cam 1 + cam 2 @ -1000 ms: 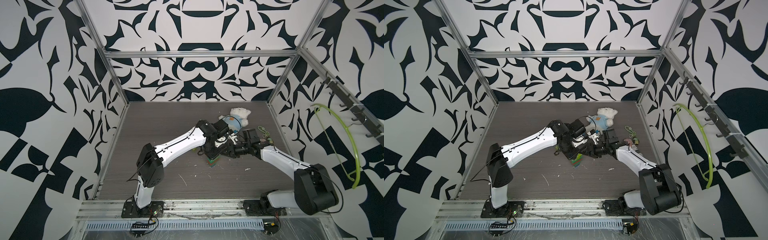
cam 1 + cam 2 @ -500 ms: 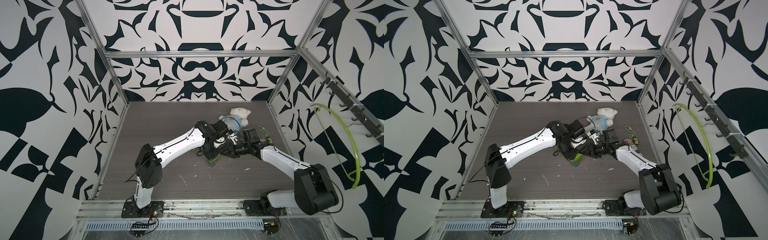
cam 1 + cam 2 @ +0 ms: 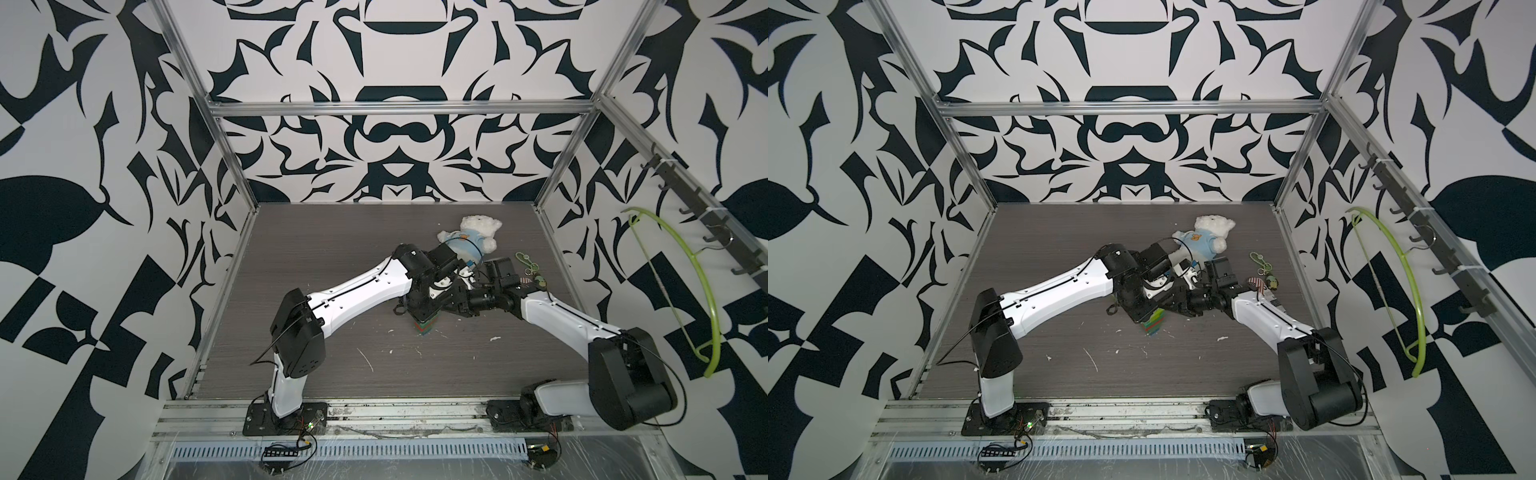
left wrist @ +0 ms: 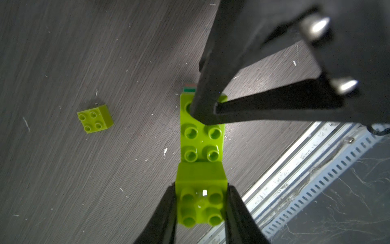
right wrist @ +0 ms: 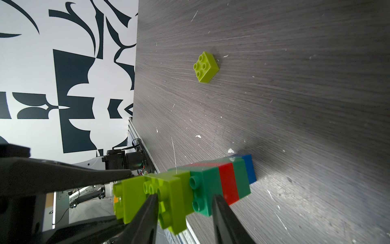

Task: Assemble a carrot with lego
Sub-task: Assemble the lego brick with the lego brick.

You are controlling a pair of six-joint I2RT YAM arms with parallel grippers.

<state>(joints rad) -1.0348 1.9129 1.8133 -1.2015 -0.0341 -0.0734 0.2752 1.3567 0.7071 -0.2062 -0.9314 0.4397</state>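
Note:
The carrot point(image 3: 426, 327) point(image 3: 1152, 326) stands mid-table: blue base point(image 5: 249, 169), dark green layers, a red band point(image 5: 229, 183) and a lime oblong brick point(image 4: 201, 135) on top. My left gripper point(image 4: 201, 190) is shut on a lime square brick point(image 4: 201, 202) seated on one end of the oblong. My right gripper point(image 5: 185, 202) reaches in from the side. It clamps the oblong's other end and the dark green brick point(image 5: 204, 190) under it. In both top views the wrists hide most of the stack. A loose lime square brick point(image 4: 95, 119) point(image 5: 205, 66) lies apart on the table.
A white teddy bear point(image 3: 473, 237) in a blue shirt lies behind the wrists. A keychain point(image 3: 528, 266) sits to the back right. A lime-green hanger point(image 3: 685, 270) hangs on the right wall. The metal front rail point(image 4: 316, 158) runs near the stack.
The left arm's elbow has shifted very slightly. Both grippers stay at the stack with the same holds.

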